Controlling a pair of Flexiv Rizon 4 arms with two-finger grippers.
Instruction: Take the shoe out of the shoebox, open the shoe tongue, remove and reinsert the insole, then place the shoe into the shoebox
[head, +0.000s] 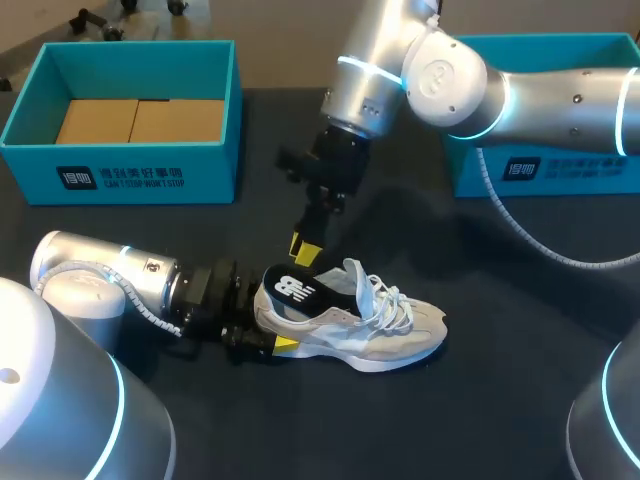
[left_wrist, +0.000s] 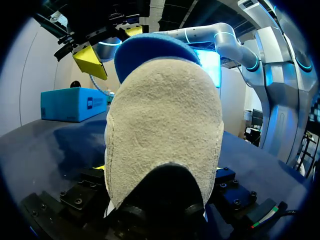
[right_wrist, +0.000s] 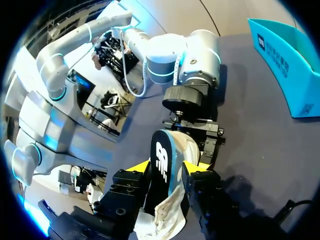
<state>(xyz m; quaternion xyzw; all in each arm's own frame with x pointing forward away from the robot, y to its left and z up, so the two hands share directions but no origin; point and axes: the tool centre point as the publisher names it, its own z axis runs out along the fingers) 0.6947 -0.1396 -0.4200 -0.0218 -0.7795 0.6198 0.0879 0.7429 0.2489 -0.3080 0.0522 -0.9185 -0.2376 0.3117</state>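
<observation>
Two tools, left (head: 266, 336) clasping shoe (head: 385, 335), right (head: 307, 254) above insole (head: 296, 288)

Beige-white shoe (head: 400, 335), black insole (head: 298, 288); teal shoebox (head: 215, 170).

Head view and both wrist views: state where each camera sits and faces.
Head view: above and behind, looking down on the table; shows left gripper on the shoe, right gripper above it.
Left wrist view: on that wrist, facing the shoe's heel in its own gripper; right gripper beyond.
Right wrist view: on that wrist, looking down onto the shoe past its own gripper; left gripper ahead.
Shared: the shoe; wrist views show each other's grippers.
</observation>
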